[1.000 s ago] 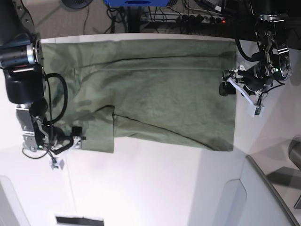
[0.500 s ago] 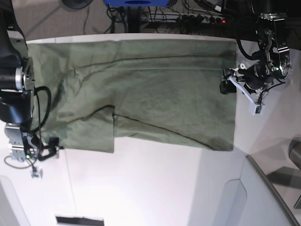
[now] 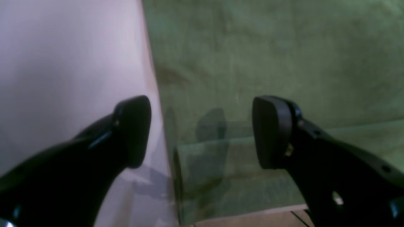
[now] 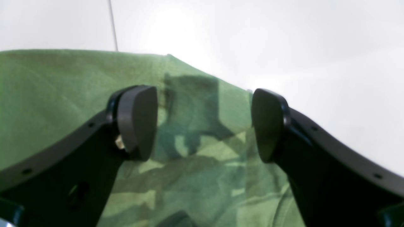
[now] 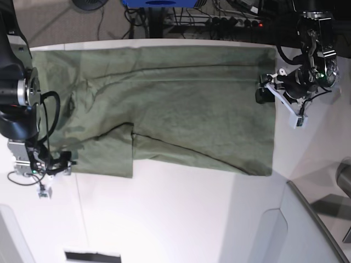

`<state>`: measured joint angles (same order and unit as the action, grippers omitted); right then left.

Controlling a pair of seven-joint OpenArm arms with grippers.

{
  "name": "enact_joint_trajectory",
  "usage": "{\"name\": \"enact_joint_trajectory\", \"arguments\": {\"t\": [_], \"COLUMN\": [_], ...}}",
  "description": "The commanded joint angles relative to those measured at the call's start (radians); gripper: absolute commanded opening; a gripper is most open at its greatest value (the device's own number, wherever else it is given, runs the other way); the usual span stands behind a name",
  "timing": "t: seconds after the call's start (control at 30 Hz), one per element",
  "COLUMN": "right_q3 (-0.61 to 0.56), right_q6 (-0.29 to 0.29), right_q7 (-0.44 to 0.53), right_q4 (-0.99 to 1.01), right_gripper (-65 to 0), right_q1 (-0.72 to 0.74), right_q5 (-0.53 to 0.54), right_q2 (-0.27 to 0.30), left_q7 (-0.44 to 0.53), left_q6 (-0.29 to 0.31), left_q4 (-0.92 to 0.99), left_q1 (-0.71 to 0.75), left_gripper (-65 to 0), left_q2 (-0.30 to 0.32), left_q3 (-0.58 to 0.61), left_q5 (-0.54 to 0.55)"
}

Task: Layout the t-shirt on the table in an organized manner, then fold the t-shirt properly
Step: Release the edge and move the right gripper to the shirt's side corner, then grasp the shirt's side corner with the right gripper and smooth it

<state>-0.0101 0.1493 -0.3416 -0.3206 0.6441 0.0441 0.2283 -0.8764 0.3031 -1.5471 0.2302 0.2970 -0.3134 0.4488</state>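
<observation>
The olive-green t-shirt (image 5: pixel 175 104) lies spread over the white table (image 5: pixel 181 219), with a fold across its middle and one sleeve toward the near left. My left gripper (image 5: pixel 264 87) is open at the shirt's right edge. In the left wrist view it (image 3: pixel 202 132) straddles that edge, one finger over bare table (image 3: pixel 63 47), the other over the shirt (image 3: pixel 284 47). My right gripper (image 5: pixel 67 163) is open at the shirt's near-left corner. In the right wrist view it (image 4: pixel 203 123) hovers above that corner of the cloth (image 4: pixel 63 88), holding nothing.
A grey angled panel (image 5: pixel 307 230) rises at the near right. Cables and a power strip (image 5: pixel 230 22) lie on the floor beyond the table's far edge. A thin dark seam (image 4: pixel 112 25) runs across the tabletop. A black strip (image 5: pixel 93 256) sits at the near edge.
My right gripper left the sleeve, drew back past the shirt's left edge, then returned slightly toward the corner. My left gripper shifted a little toward the far side along the right edge.
</observation>
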Motion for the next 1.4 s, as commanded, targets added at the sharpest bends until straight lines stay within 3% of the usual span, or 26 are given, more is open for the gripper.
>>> {"name": "enact_joint_trajectory", "arguments": {"t": [0.0, 0.23, 0.53, 0.8, 1.1, 1.37], "right_q3": [0.002, 0.003, 0.003, 0.008, 0.011, 0.140], "right_q6": [-0.001, -0.001, -0.001, -0.001, -0.001, 0.000], "right_q7": [0.016, 0.016, -0.020, -0.212, -0.304, -0.414], "right_q4": [-0.013, -0.018, -0.108, -0.358, -0.588, -0.728], "right_gripper": [-23.4, -52.1, -64.7, -65.0, -65.0, -64.8], "right_q1": [0.018, 0.006, 0.004, -0.054, -0.194, -0.294], "right_q5": [0.003, 0.003, 0.003, 0.004, 0.004, 0.004], "right_q2": [0.009, 0.009, 0.010, -0.005, -0.013, -0.014], "left_q7": [0.016, 0.016, 0.015, 0.015, 0.013, 0.018], "left_q6": [0.001, 0.001, 0.001, 0.001, 0.000, -0.002], "left_q4": [-0.014, -0.014, -0.014, -0.014, 0.001, 0.070], "left_q1": [-0.010, -0.010, -0.021, -0.032, -0.056, -0.082], "left_gripper": [-17.4, -17.4, -17.4, -17.4, -17.4, -17.4], "left_q2": [0.014, 0.014, 0.012, 0.012, 0.015, 0.011], "left_q3": [-0.011, -0.008, -0.002, -0.002, 0.041, 0.098], "left_q5": [0.011, 0.011, 0.011, 0.011, 0.009, 0.009]}}
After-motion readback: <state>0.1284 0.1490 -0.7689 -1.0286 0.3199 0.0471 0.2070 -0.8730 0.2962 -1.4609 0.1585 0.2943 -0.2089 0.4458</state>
